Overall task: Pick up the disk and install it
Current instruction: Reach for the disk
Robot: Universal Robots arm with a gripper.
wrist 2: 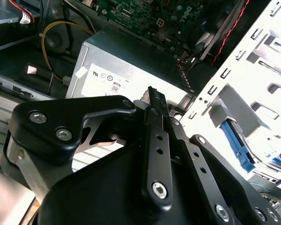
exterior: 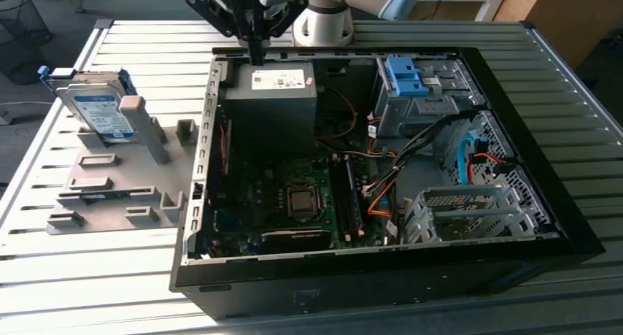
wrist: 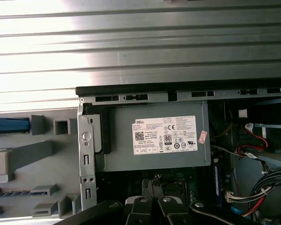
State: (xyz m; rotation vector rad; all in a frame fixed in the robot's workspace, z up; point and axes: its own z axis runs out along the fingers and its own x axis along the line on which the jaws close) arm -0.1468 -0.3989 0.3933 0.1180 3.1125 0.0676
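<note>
We see claw [exterior: 256, 58] empty, fingers together, over PSU [exterior: 273, 116]; disk [exterior: 98, 109] on edge in rack [exterior: 136, 171], 9 o'clock of case [exterior: 570, 211], exterior view.

Black screw-studded jaws, silver-blue arm [exterior: 327, 20]

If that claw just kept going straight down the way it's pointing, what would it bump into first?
Most likely the grey power-supply box in the open computer case: the gripper hangs pointing down over its stickered top, near the case wall, though depth is unclear.
</note>
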